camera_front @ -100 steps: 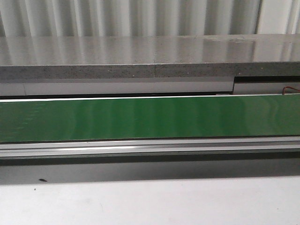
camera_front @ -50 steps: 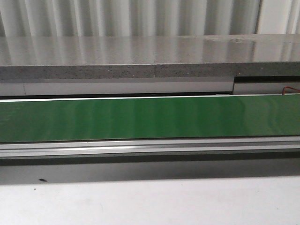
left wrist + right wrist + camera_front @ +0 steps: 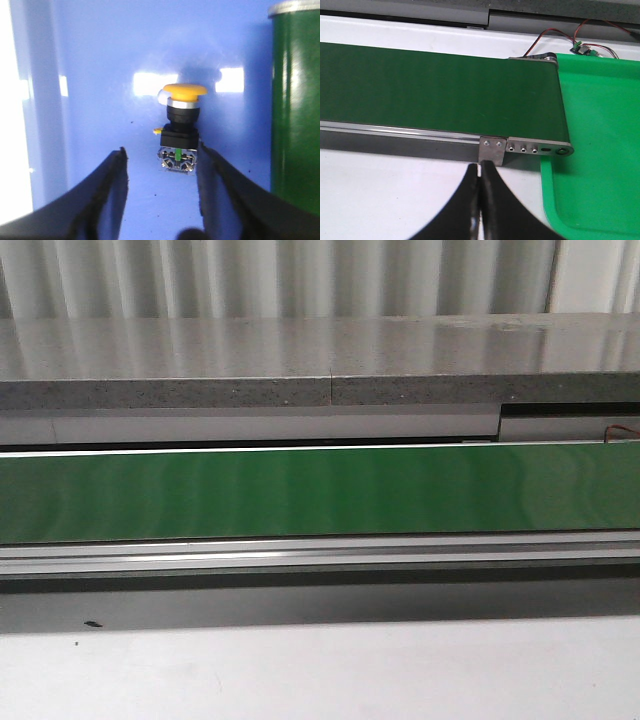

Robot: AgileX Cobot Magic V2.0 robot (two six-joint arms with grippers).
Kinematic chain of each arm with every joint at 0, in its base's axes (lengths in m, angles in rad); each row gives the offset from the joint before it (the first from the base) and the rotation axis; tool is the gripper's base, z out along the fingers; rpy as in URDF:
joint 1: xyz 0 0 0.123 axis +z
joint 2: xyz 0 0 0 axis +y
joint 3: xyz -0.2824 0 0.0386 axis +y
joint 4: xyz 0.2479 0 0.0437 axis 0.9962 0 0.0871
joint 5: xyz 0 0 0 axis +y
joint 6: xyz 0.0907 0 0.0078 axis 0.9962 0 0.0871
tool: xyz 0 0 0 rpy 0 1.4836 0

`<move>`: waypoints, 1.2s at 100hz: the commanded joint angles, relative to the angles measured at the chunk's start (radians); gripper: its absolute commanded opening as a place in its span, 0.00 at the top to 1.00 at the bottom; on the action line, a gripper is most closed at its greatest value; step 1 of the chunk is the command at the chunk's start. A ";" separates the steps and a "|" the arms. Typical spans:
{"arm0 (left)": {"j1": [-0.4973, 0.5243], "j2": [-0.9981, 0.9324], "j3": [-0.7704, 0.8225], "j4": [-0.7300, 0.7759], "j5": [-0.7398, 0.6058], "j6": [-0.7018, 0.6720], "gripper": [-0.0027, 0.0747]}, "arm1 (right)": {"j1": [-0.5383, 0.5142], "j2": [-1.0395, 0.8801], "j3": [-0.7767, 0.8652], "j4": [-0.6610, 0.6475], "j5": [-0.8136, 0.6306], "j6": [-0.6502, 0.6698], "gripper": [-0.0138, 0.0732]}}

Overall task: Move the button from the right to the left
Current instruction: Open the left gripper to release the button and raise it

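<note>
In the left wrist view the button (image 3: 181,127), with its yellow cap, black collar and translucent contact block with a green bit, lies on a blue tray (image 3: 100,90). My left gripper (image 3: 161,156) is open, its black fingers spread to either side just short of the contact block; one finger (image 3: 212,165) is close beside the block. In the right wrist view my right gripper (image 3: 480,167) is shut and empty over the white table, near the belt's frame. Neither gripper nor the button shows in the front view.
A green conveyor belt (image 3: 320,490) runs across the front view, with a grey ledge (image 3: 320,360) behind it. Its end (image 3: 540,100) meets a green tray (image 3: 600,140) in the right wrist view. The belt (image 3: 295,100) borders the blue tray.
</note>
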 commanded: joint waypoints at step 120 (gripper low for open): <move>-0.428 -0.911 0.628 -0.114 -0.502 -0.462 0.99 | 0.004 0.006 -0.025 -0.001 -0.075 -0.006 0.92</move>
